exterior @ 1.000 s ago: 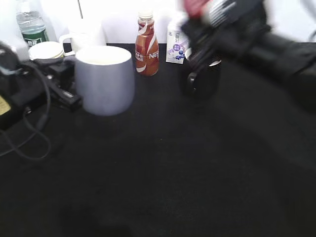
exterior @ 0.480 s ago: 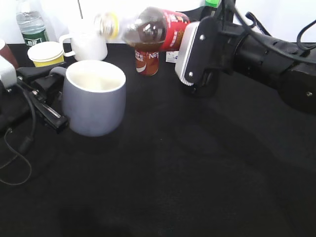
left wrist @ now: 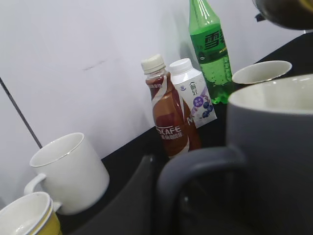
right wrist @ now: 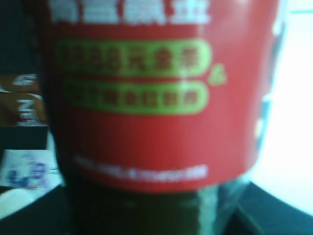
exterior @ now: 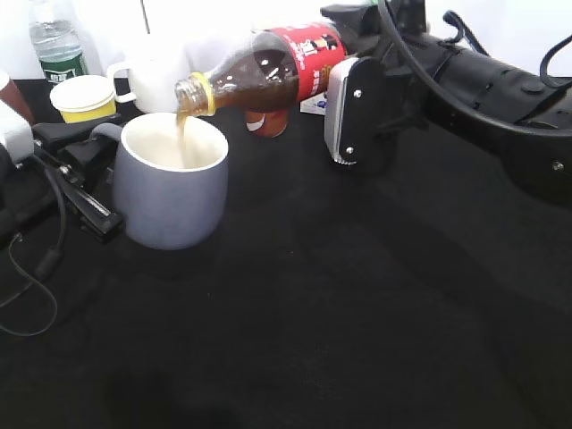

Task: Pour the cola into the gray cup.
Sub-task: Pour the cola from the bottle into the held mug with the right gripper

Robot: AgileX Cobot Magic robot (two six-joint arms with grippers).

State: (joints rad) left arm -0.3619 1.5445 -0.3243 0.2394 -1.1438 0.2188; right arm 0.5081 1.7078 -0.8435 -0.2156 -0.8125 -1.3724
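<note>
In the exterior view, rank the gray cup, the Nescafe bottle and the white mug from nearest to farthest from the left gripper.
From the left gripper:
1. Gray cup, right beside it, its handle at the fingers.
2. White mug, behind, toward the wall.
3. Nescafe bottle, farther right, behind the pouring cola.

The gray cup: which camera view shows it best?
The exterior view: the whole gray cup shows there, with cola streaming into it. The left wrist view shows only its handle and part of its wall, very close. The right wrist view shows none of it.

Lab-style test bench, black-draped table (exterior: 340,313), plain white wall (left wrist: 73,58), loose cable (exterior: 36,268), staged drinks
</note>
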